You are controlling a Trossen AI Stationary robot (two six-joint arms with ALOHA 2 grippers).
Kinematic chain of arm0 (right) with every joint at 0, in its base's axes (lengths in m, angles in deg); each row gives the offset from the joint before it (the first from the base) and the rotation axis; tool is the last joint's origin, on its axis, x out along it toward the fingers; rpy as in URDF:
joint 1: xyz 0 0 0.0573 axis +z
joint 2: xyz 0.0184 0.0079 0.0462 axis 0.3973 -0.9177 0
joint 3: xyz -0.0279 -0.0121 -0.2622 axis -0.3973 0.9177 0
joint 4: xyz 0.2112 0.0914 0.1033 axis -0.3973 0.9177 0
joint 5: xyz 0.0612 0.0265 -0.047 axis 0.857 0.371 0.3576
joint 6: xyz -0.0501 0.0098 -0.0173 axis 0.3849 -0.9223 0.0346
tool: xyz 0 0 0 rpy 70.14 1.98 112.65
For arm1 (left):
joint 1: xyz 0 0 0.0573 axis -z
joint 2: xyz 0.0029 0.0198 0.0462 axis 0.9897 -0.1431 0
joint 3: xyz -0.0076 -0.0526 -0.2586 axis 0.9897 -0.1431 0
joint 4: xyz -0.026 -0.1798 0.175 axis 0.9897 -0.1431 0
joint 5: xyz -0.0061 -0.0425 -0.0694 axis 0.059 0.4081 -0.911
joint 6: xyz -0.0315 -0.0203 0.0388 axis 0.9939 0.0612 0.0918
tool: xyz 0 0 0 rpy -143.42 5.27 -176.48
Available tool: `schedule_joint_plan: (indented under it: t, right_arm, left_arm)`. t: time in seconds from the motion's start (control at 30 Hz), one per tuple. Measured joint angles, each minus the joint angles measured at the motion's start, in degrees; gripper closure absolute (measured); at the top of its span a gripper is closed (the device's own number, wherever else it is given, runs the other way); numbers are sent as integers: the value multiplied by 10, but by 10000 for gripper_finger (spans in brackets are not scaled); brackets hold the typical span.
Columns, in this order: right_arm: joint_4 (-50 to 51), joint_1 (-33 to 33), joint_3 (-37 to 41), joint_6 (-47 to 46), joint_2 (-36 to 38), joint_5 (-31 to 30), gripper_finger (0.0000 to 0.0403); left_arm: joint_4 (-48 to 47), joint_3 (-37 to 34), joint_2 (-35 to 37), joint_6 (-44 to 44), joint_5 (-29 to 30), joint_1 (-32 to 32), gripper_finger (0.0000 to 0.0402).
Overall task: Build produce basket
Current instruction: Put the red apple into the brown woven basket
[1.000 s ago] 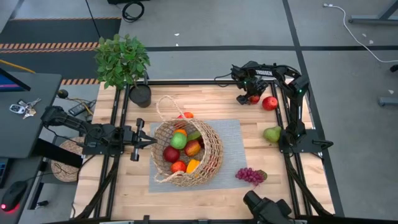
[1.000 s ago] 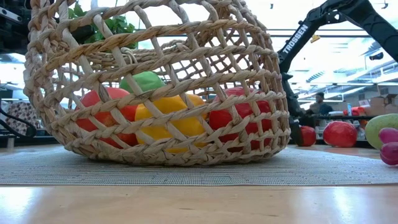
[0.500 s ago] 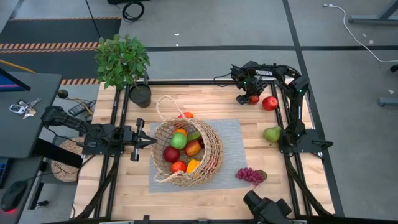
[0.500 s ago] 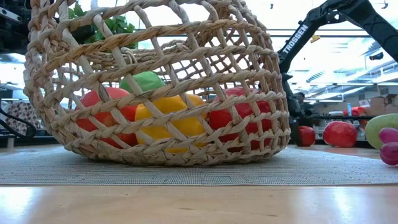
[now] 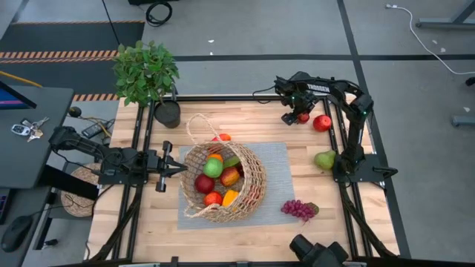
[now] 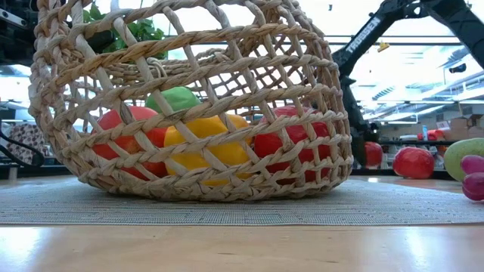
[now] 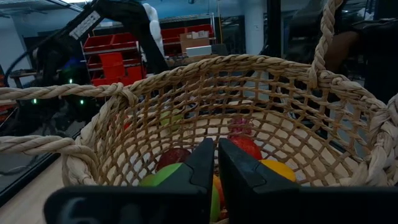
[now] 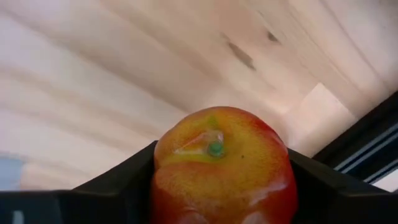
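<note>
Right gripper (image 5: 300,116) — upper right of the counter (image 5: 245,122) — clamps a red apple (image 8: 222,168); left gripper (image 5: 180,169), fingers together, waits beside the basket (image 5: 223,182).

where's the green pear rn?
In the high view the green pear lies on the bare wood at the table's right side, beside the right arm's base, below the loose red apple and above the purple grapes.

It was a robot lab. A wooden table (image 5: 245,230) stood on a grey floor (image 5: 260,30) with striped tape (image 5: 67,53) at ten o'clock. Red storage bins (image 7: 112,62) sat on shelves behind.
</note>
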Motion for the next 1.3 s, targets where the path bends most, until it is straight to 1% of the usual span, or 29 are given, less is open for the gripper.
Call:
schedule_joint_plan:
  t: [0.17, 0.4, 0.67, 0.93, 1.07, 1.2, 1.3]
  right_arm:
    - [14, 39, 0, -17, 52, 8, 133]
    - [18, 98, 0, -24, 116, 63, 130]
    - [18, 154, 0, -49, 158, 69, 129]
    - [18, 200, 0, -60, 180, 75, 129]
    - [16, 212, 1, -51, 180, 107, 129]
    - [5, 222, 15, -40, 180, 171, 129]
    - [9, 239, 32, -35, 180, 206, 129]
  left_arm:
    - [0, 0, 0, 0, 0, 0, 366]
    - [0, 0, 0, 0, 0, 0, 374]
    - [0, 0, 0, 0, 0, 0, 366]
    - [0, 0, 0, 0, 0, 0, 373]
    - [0, 0, 0, 0, 0, 0, 371]
    - [0, 0, 0, 0, 0, 0, 366]
    - [0, 0, 0, 0, 0, 0, 367]
